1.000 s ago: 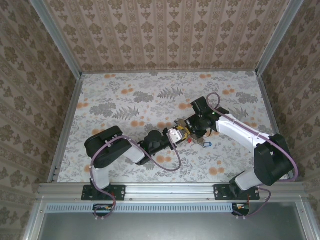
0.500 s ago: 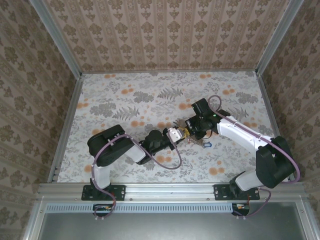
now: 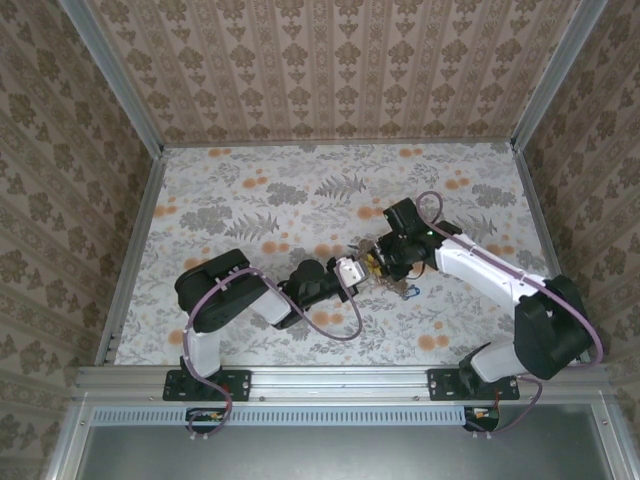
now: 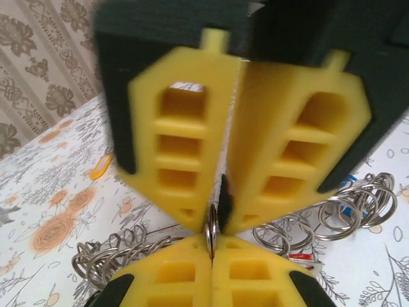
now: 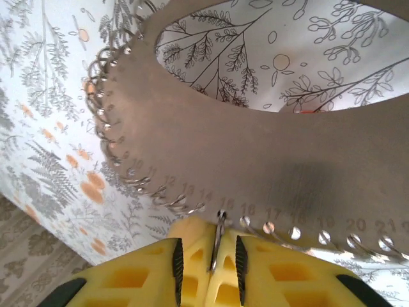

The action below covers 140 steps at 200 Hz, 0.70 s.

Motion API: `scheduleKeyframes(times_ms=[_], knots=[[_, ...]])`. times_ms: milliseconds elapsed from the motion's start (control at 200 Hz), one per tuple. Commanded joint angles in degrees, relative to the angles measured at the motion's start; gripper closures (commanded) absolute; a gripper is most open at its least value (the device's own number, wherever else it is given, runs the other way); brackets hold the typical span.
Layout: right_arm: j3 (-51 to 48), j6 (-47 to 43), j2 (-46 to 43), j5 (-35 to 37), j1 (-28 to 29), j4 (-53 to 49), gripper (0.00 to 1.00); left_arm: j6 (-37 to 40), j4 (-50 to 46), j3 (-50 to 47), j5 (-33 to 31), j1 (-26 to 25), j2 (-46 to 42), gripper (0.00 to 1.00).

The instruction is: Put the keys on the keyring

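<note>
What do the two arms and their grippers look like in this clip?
The left arm and right arm have black joint housings, white links and looping purple cables. The fingers are yellow plastic with rectangular recesses, set in black holders.

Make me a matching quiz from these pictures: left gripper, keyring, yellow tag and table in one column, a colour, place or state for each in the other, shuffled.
Column one
1. left gripper
2. keyring
3. yellow tag
4. table

Column two
A. lying loose on the table
B. grey-brown, with numbers along its edge
C. covered in a floral pattern
D. shut on a small ring

Pairs: 1-D, 2-B, 3-A, 4-C
</note>
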Motion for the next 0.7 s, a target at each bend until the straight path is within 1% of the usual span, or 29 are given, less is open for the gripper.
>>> scheduleKeyframes(times_ms=[0, 85, 145, 230, 350, 375, 425, 480, 555, 630, 650, 695], knots=[[-2.6, -11.5, -6.4, -0.9, -2.5, 0.9, 0.60, 1.4, 1.8, -1.4, 4.7, 0.6, -2.9, 1.00], [-5.3, -23.9, -11.0, -2.0, -3.3, 6.9, 0.56, 0.9, 1.9, -2.5, 6.1, 1.2, -4.7, 1.00], [-7.4, -34.5, -15.5, -3.6, -3.3, 11.8, 0.55, 0.4, 1.7, -3.6, 7.8, 2.1, -6.2, 1.00], [-11.1, -51.2, -22.9, -4.6, -3.3, 17.4, 0.56, -1.3, 1.6, -5.0, 12.6, 4.3, -9.1, 1.00], [-18.1, -73.2, -33.3, -1.7, -3.2, 22.7, 0.56, -1.9, 1.2, -6.6, 17.8, 6.8, -13.0, 1.00], [-20.0, -78.2, -35.2, -2.6, -3.2, 24.9, 0.58, -1.9, 0.9, -6.8, 18.8, 7.1, -13.8, 1.00], [-23.1, -88.2, -37.6, -7.1, -3.1, 28.4, 0.59, -2.1, 0.0, -7.0, 21.0, 7.8, -15.0, 1.00], [-24.6, -99.0, -38.1, -13.5, -2.8, 29.5, 0.60, -2.0, -1.4, -6.9, 23.2, 8.4, -16.0, 1.00], [-23.1, -110.4, -35.7, -19.3, -2.0, 25.6, 0.64, -0.7, -4.0, -6.7, 25.7, 8.6, -17.4, 1.00], [-20.7, -119.1, -32.5, -22.1, -1.4, 21.1, 0.66, 0.6, -5.4, -6.6, 26.9, 8.7, -18.0, 1.00], [-20.4, -120.8, -31.9, -22.4, -1.3, 20.7, 0.65, 0.7, -5.5, -6.6, 28.6, 8.8, -18.2, 1.00], [-20.4, -124.2, -30.9, -22.6, -1.3, 20.7, 0.63, 0.8, -5.9, -6.6, 29.7, 8.9, -18.3, 1.00]])
